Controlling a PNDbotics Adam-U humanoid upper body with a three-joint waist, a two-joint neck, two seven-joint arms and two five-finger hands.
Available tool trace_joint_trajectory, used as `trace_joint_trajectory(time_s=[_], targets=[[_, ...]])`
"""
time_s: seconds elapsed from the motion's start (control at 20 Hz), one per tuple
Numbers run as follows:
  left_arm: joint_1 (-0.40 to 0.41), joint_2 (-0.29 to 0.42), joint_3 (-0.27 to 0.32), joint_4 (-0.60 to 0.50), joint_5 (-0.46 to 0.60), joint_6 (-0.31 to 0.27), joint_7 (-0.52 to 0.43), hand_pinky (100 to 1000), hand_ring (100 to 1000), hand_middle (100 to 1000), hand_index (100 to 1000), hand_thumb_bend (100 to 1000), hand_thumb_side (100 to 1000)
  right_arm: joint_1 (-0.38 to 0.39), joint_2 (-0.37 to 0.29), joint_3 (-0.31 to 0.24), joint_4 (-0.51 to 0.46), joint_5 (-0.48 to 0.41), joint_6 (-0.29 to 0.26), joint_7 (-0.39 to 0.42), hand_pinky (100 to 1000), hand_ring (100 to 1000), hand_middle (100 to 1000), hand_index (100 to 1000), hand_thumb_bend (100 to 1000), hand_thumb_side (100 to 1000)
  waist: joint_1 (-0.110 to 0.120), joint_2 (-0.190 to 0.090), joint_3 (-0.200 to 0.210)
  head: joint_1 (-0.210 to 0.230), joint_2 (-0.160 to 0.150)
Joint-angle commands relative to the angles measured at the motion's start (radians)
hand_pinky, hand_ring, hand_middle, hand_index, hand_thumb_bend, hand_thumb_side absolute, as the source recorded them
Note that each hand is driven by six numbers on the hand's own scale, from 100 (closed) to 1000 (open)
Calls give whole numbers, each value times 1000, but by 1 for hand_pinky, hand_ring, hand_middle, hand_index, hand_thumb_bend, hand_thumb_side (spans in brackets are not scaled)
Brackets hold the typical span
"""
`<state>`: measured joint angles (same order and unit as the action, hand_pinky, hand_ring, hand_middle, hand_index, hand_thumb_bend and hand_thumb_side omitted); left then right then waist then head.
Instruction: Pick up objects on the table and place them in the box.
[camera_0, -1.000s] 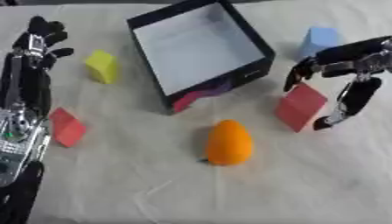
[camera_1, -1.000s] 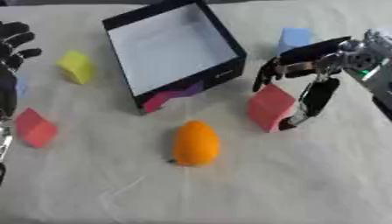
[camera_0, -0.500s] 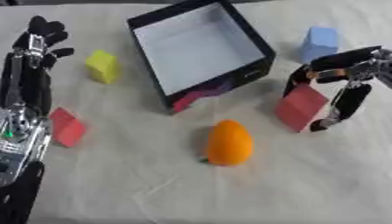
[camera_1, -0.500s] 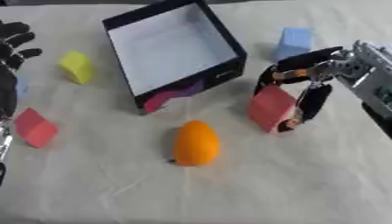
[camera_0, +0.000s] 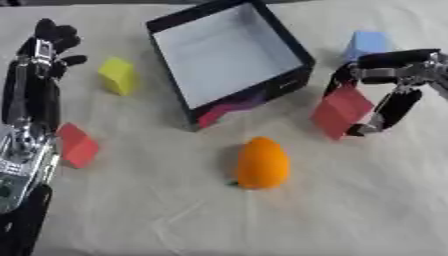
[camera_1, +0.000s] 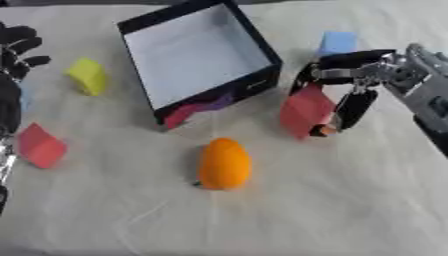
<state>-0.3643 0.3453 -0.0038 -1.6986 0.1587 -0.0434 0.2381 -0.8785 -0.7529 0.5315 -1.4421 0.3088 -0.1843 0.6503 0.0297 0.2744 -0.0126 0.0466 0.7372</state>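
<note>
My right hand (camera_0: 385, 87) pinches the red block (camera_0: 340, 110) between curled fingers and thumb, just right of the box (camera_0: 229, 55).

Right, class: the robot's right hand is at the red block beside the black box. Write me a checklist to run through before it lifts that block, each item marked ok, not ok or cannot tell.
1. Right hand closed around the red block, fingers on one side and thumb on the other: ok.
2. Block already clear of the cloth-covered table: cannot tell.
3. Black open-topped cardboard box has room inside: ok, its white floor shows bare.
4. Path from block to box free of the orange fruit and the pale blue block: ok.
5. Left hand out of the way, far left by the yellow block: ok.
</note>
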Motion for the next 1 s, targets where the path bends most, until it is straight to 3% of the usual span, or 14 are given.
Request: trace_joint_trajectory(time_s=[0.05,0.25,0.45,0.7,1.0], targets=[[-13,17,4,-13,2,-2,-4,714,797,712,729,293,779,-13,-61,-38,-70,-28,24,-24,704,634,581,627,247,100,5,-33,2,3,-2],[-13,17,6,-13,4,-3,-3,714,798,713,730,293,778,-32,-96,-99,-145,-48,36,-12,712,637,583,626,288,100,4,-35,4,4,-3],[-11,16,5,-11,3,-3,-3,714,799,714,730,291,778,-135,-51,-165,-124,-39,62,-9,714,638,584,628,311,100,4,-39,3,-1,-2],[-17,9,0,-9,4,-2,-7,714,800,715,730,290,779,-314,112,-194,46,58,75,-47,719,641,587,631,344,100,7,-42,8,-14,-4],[-38,-5,-18,-8,7,1,-25,715,801,715,730,291,780,-437,314,-242,337,292,14,-108,723,646,590,635,346,100,11,-35,31,-42,-17]])
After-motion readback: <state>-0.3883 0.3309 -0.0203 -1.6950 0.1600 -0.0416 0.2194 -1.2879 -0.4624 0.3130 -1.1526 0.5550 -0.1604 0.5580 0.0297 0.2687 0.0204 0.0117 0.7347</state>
